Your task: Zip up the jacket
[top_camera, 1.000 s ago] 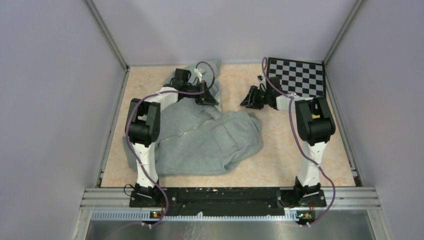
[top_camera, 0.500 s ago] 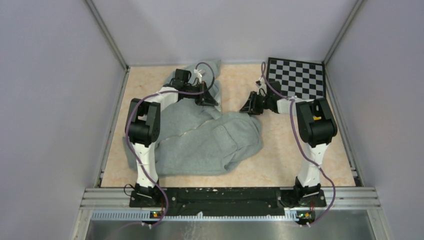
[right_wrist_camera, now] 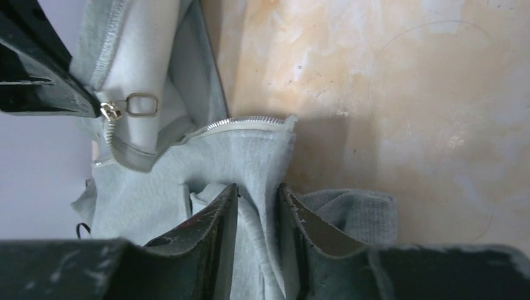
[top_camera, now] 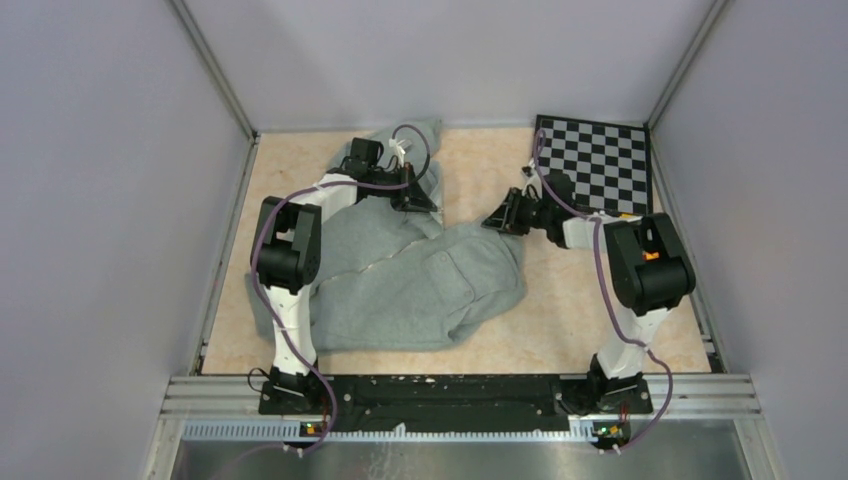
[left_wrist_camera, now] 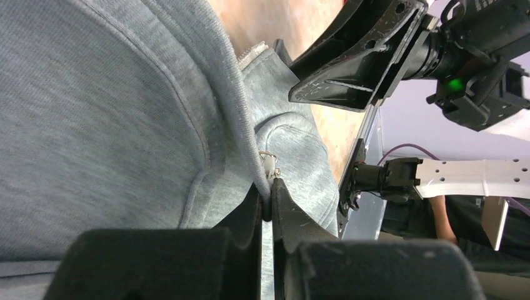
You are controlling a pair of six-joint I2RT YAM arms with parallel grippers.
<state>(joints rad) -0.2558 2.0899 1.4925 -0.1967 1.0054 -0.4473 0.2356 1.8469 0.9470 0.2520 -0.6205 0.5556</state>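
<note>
- Fleece covers the near-left part of the table [top_camera: 570, 310]: the jacket [top_camera: 400, 290], light grey, lies crumpled between the two arms and reaches from near the left arm's base towards the back wall.
- One patch pocket [top_camera: 455, 262] shows on its top layer, lying flat; whether anything is inside cannot be seen.
- Farther back, the left gripper [left_wrist_camera: 270, 190] has its jaws pressed together on the jacket's front edge, with a small metal piece just above the fingertips.
- At the jacket's far right corner, the right gripper [right_wrist_camera: 257, 190] has its jaws set narrow with a ridge of fleece between them; whether they pinch it cannot be told.
- Just beyond it the pale zipper [right_wrist_camera: 244, 123] runs along an unjoined edge, and the metal pull [right_wrist_camera: 142, 104] hangs beside a black part.
- A checkerboard [top_camera: 595, 153] lies in the far right corner, apart from the jacket.
</note>
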